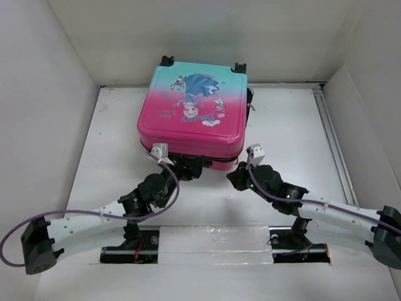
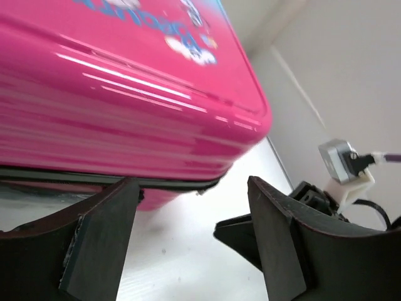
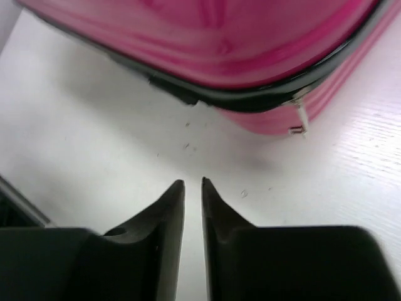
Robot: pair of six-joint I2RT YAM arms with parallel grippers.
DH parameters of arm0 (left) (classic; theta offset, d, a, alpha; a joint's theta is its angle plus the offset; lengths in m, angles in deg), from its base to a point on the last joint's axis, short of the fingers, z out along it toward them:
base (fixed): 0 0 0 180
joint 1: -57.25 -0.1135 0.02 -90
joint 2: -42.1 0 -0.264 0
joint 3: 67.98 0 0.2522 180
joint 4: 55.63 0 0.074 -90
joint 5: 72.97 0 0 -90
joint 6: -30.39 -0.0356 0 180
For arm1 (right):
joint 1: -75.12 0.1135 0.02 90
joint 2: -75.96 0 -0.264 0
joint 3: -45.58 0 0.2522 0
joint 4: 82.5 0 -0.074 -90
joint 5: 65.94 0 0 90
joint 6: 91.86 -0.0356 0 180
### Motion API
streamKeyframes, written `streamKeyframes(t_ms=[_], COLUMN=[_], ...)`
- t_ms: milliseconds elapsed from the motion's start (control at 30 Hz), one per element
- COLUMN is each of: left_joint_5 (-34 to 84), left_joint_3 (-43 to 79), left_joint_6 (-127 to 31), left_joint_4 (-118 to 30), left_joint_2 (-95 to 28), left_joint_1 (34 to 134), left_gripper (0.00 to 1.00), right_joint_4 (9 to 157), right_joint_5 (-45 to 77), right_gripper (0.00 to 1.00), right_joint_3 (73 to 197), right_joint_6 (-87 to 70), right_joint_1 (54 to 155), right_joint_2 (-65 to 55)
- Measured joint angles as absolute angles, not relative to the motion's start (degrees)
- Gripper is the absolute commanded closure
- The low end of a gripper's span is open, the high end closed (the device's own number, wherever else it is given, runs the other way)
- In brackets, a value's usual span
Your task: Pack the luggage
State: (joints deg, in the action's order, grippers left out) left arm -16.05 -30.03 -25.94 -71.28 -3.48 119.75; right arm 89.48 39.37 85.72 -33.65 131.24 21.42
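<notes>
The luggage (image 1: 194, 106) lies flat and closed at the back of the table, its pink-to-turquoise printed shell facing up. Its pink front edge takes up the upper part of the left wrist view (image 2: 125, 94) and the right wrist view (image 3: 250, 50). A black zipper seam runs along that edge, and a small metal zipper pull (image 3: 301, 119) hangs at the corner. My left gripper (image 1: 191, 166) (image 2: 191, 185) is open just in front of the near edge, with only bare table between its fingers. My right gripper (image 1: 237, 179) (image 3: 193, 182) sits off the near right corner, its jaws a narrow slit apart and holding nothing.
White walls enclose the white table (image 1: 207, 207) on three sides. A metal rail (image 1: 329, 138) runs along the right side. The right arm's gripper (image 2: 250, 232) and wrist camera (image 2: 341, 163) show in the left wrist view, close beside my left fingers.
</notes>
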Motion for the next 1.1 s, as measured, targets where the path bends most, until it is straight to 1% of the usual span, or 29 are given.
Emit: streamKeyframes(t_ms=[33, 67, 133, 200, 300, 367, 467, 600, 667, 700, 800, 867, 1000, 1100], left_joint_5=[-17.21, -18.35, -19.73, -18.61, -9.56, -3.97, -2.15, 0.97, 3.99, 6.11, 13.17, 14.98, 17.65, 19.14], left_joint_3=[-29.93, -29.66, -28.05, -24.68, -17.16, -13.10, -8.92, -5.31, -5.12, -5.36, -6.87, -6.71, -6.98, -6.95], left_joint_6=[-25.96, -26.18, -26.61, -26.96, -25.63, -24.08, -23.40, -22.37, -20.12, -17.74, -11.40, -9.68, -8.06, -7.60], left_joint_4=[-70.25, -69.25, -67.26, -66.10, -65.84, -66.51, -65.75, -65.29, -66.25, -67.30, -70.88, -70.56, -69.35, -69.55], left_joint_2=[-1.89, -0.86, -0.60, -3.05, -10.00, -14.39, -17.47, -17.95, -18.08, -18.57, -22.06, -25.91, -30.54, -32.31], left_joint_1=[119.88, 119.57, 116.80, 110.35, 95.88, 88.16, 83.59, 77.87, 71.35, 67.18, 56.01, 53.08, 53.04, 53.17], left_gripper=[0.32, 0.29, 0.25, 0.24, 0.24, 0.24, 0.22, 0.22, 0.22, 0.24, 0.24, 0.24, 0.24, 0.24], right_joint_4=[89.08, 88.91, 88.84, 89.32, 90.24, 91.07, 91.75, 93.61, 95.33, 96.16, 97.89, 98.55, 99.75, 102.11], right_joint_5=[39.98, 40.66, 41.86, 42.14, 42.14, 41.99, 41.27, 39.00, 36.40, 34.95, 31.04, 28.92, 24.90, 22.52], right_gripper=[0.69, 0.59, 0.53, 0.50, 0.50, 0.50, 0.50, 0.50, 0.53, 0.53, 0.54, 0.54, 0.54, 0.59], right_joint_3=[85.59, 85.61, 85.61, 85.65, 86.22, 86.33, 86.33, 86.28, 86.26, 86.26, 86.28, 86.28, 86.09, 85.08], right_joint_6=[-33.73, -33.95, -34.19, -34.26, -34.24, -34.17, -34.04, -33.52, -32.31, -31.59, -29.56, -28.58, -27.29, -26.94], right_joint_1=[130.27, 129.64, 128.55, 127.34, 124.35, 122.51, 120.37, 116.96, 115.50, 114.93, 113.36, 112.39, 110.27, 108.92], right_joint_2=[22.07, 22.60, 23.43, 23.28, 20.59, 18.86, 17.99, 17.86, 17.24, 16.52, 14.10, 12.76, 12.06, 11.84])
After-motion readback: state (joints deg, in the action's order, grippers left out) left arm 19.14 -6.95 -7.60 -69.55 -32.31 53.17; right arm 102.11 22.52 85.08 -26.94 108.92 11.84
